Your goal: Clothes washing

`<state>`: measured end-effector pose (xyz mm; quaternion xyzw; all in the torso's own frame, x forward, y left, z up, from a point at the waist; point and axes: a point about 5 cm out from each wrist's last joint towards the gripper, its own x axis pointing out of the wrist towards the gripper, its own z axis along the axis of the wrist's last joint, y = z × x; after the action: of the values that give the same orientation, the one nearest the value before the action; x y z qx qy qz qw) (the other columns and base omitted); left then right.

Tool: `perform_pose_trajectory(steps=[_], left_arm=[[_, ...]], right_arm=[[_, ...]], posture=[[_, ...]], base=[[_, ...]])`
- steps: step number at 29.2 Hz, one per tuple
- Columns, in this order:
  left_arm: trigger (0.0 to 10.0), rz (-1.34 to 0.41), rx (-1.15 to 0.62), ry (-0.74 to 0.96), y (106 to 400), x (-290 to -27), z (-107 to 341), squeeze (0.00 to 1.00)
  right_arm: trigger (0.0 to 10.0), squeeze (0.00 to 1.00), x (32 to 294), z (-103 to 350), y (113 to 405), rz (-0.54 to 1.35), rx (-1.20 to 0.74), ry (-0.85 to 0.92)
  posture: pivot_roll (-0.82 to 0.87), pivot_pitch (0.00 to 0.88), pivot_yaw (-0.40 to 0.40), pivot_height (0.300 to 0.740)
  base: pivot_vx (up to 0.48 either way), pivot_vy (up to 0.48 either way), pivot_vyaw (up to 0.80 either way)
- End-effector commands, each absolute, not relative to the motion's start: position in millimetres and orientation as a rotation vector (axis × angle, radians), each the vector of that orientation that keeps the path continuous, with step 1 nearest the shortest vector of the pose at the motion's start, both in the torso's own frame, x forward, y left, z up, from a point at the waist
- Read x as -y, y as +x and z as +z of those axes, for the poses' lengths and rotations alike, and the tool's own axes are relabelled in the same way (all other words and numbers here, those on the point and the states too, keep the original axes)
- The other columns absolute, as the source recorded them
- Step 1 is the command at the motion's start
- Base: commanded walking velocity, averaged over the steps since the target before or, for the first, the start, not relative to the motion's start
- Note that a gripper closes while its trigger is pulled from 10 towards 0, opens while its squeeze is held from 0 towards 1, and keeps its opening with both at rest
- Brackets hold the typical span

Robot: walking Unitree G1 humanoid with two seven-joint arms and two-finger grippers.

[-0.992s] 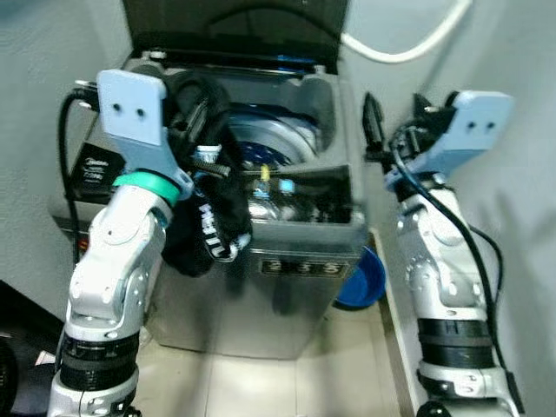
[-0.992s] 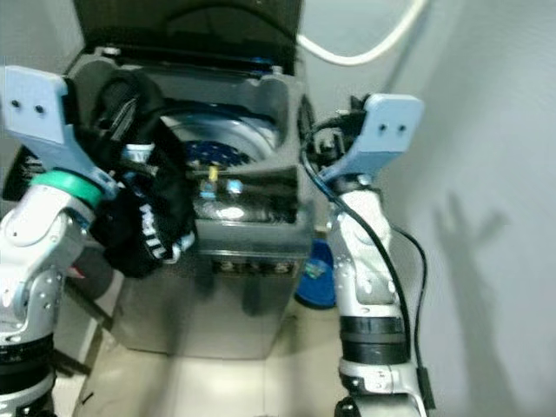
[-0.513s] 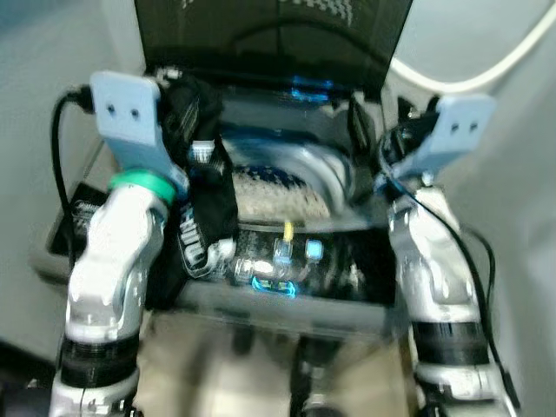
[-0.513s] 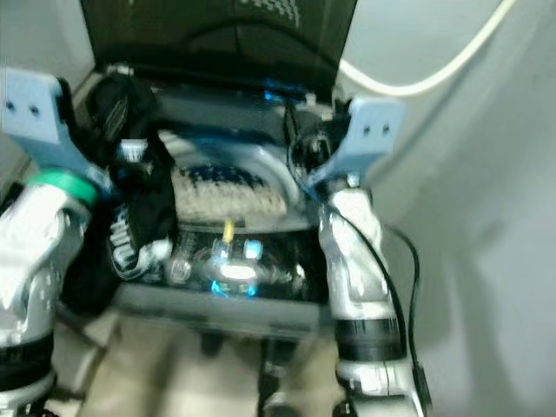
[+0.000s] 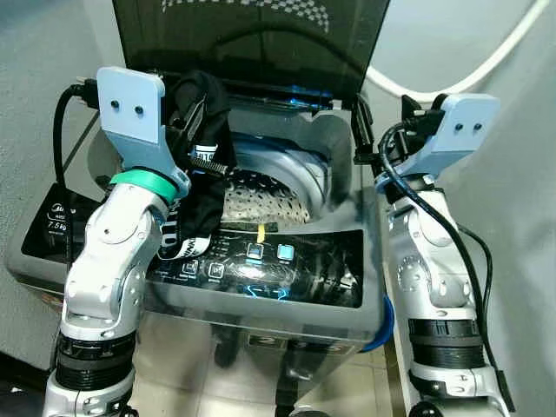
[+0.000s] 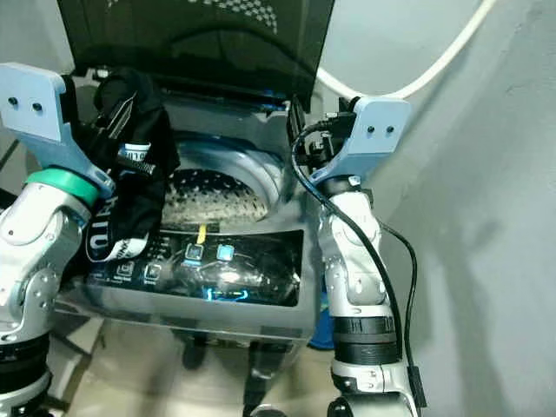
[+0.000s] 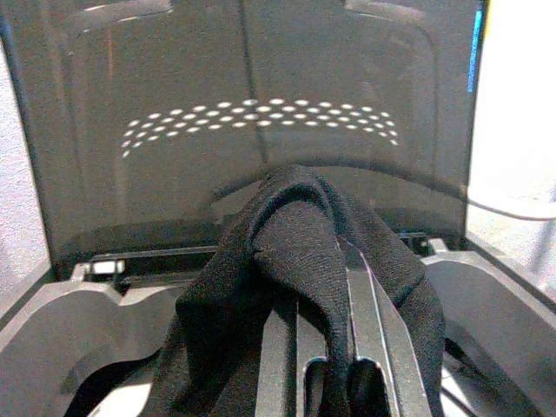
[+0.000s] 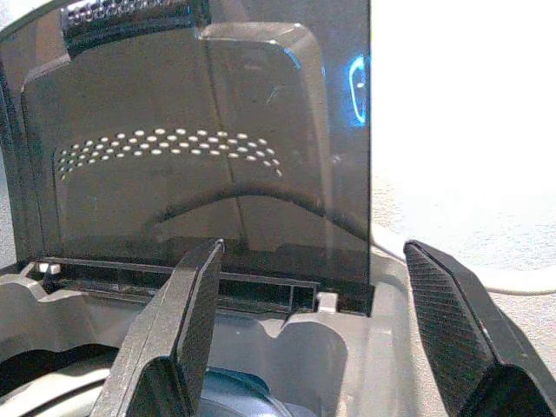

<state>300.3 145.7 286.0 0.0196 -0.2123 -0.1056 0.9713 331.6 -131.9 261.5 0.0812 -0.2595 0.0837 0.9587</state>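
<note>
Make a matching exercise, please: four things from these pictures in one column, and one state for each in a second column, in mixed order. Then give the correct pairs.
Things:
1. washing machine lid
2. black garment
3. left gripper
4. right gripper

States:
A. fingers spread wide, holding nothing
B. raised upright behind the drum
C. shut on cloth
D. hanging over the drum opening, white lettering on it

Pairs: 1-B, 2-D, 3-C, 4-A
</note>
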Motion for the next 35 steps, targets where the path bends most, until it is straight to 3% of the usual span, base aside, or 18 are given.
perform_pose_trajectory(steps=[1, 10, 13, 18, 21, 22, 24, 25, 30, 32, 35], left_arm=[[10.0, -0.226, 0.443, 0.038, 298, -144, 289, 0.00], [10.0, -0.227, 0.565, 0.210, 300, -145, 307, 0.00], [10.0, -0.235, 0.766, 0.434, 316, -141, 348, 0.00], [10.0, -0.268, 0.846, 0.427, 322, -134, 373, 0.00], [10.0, -0.511, 0.637, 0.143, 333, -112, 365, 0.00], [10.0, -0.511, 0.637, 0.143, 333, -112, 365, 0.00], [10.0, -0.587, 0.456, 0.089, 332, -108, 338, 0.00], [10.0, -0.567, 0.267, 0.044, 324, -123, 306, 0.00], [10.0, -0.500, 0.143, 0.044, 309, -146, 279, 0.00], [10.0, -0.474, 0.113, 0.069, 299, -159, 269, 0.00], [10.0, -0.463, 0.103, 0.076, 297, -164, 269, 0.00]], right_arm=[[10.0, 0.00, 134, 262, 329, 0.169, 0.538, 0.138], [10.0, 0.00, 127, 275, 327, 0.215, 0.598, 0.087], [10.0, 0.00, 125, 298, 322, 0.222, 0.701, 0.071], [10.0, 0.00, 127, 313, 317, 0.206, 0.765, 0.060], [10.0, 0.00, 135, 329, 310, 0.178, 0.827, 0.031], [10.0, 0.00, 135, 329, 310, 0.178, 0.827, 0.031], [10.0, 0.00, 139, 329, 309, 0.180, 0.824, 0.005], [10.0, 0.00, 138, 321, 311, 0.237, 0.772, -0.043], [10.0, 0.00, 132, 314, 314, 0.371, 0.695, -0.017], [10.0, 0.00, 126, 314, 312, 0.572, 0.646, 0.012], [10.0, 0.00, 121, 313, 307, 0.711, 0.602, 0.007]], posture=[[0.01, 0.059, -0.010, 0.740], [0.02, 0.060, -0.014, 0.740], [0.02, 0.059, -0.016, 0.740], [0.01, 0.055, -0.005, 0.740], [-0.01, 0.048, 0.021, 0.740], [-0.01, 0.048, 0.021, 0.740], [-0.01, 0.055, 0.019, 0.740], [0.00, 0.060, 0.013, 0.740], [0.03, 0.065, -0.004, 0.740], [0.04, 0.064, -0.011, 0.740], [0.04, 0.061, -0.011, 0.740]], base=[[0.000, 0.000, 0.00], [0.000, 0.000, 0.00], [0.000, 0.000, 0.00], [0.000, 0.000, 0.00], [0.000, 0.000, 0.00], [0.000, 0.000, 0.00], [0.000, 0.000, 0.00], [0.000, 0.000, 0.00], [0.000, 0.000, 0.00], [0.000, 0.000, 0.00], [0.000, 0.000, 0.00]])
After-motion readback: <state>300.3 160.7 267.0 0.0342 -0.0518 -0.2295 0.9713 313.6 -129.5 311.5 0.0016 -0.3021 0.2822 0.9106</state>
